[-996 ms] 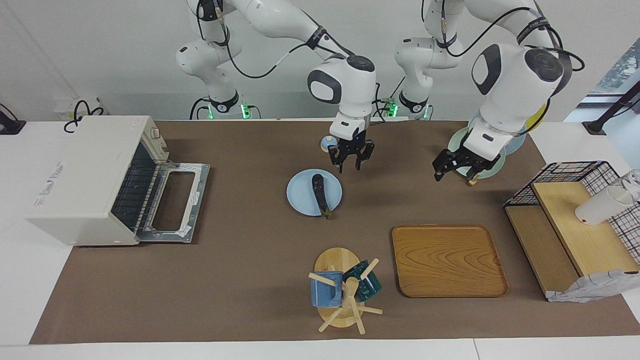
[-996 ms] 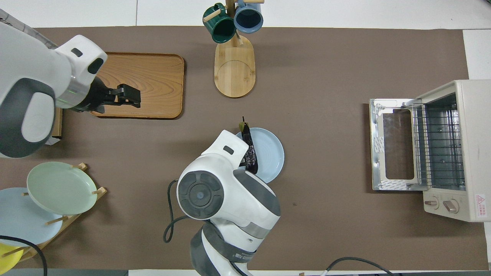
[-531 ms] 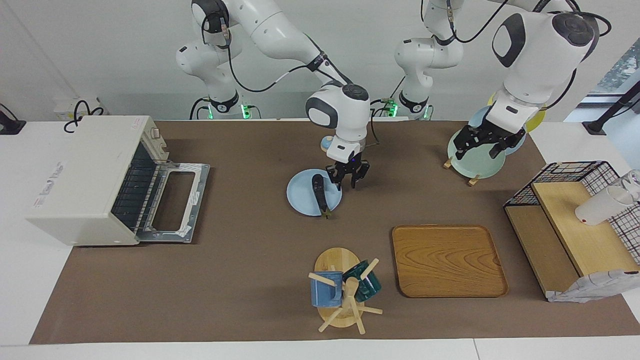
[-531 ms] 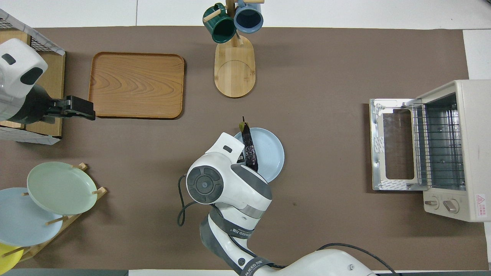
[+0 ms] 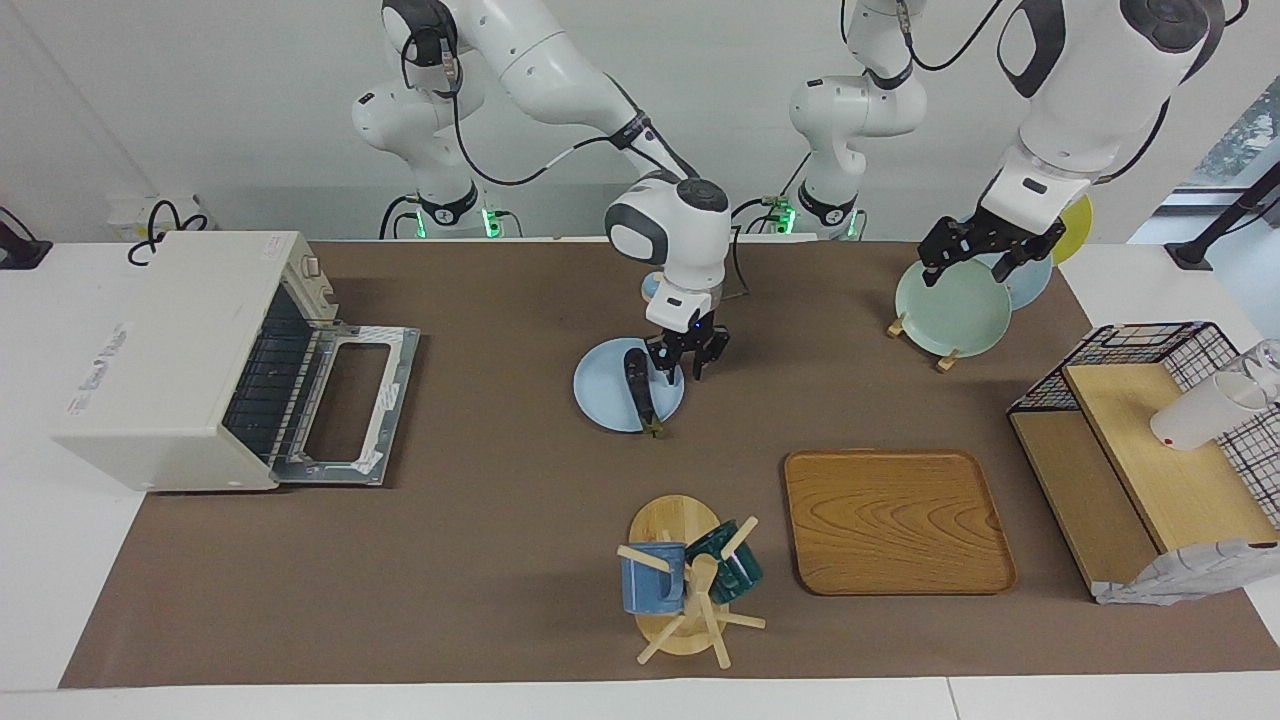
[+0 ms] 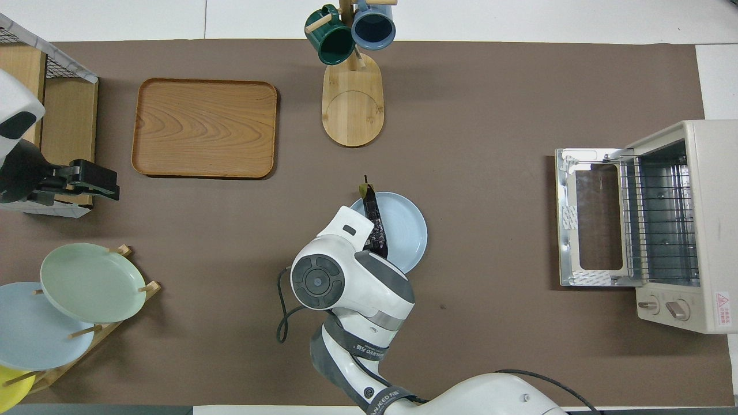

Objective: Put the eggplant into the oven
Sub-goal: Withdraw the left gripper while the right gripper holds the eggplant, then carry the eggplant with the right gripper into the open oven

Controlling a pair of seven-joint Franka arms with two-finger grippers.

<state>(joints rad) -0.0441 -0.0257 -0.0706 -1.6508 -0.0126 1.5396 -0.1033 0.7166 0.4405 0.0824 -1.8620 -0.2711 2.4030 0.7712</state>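
Lowered since the earlier frame, right gripper [image 5: 683, 372] sits at one eggplant [image 5: 637, 382] on one blue plate [image 5: 600, 395] mid-desk, its grip indeterminate; left gripper [image 5: 978, 258], jaws apart, empty, hangs by the wooden shelf's edge; one oven [image 5: 190, 360] stands open.

The slim dark eggplant [image 5: 638, 388] lies on a blue plate [image 5: 600, 395]; the off-white oven [image 5: 180, 360] stands open.

place: robot lab | evidence: two arms bolted by a paper-covered table [image 5: 500, 560], staged kitchenware, bare white walls
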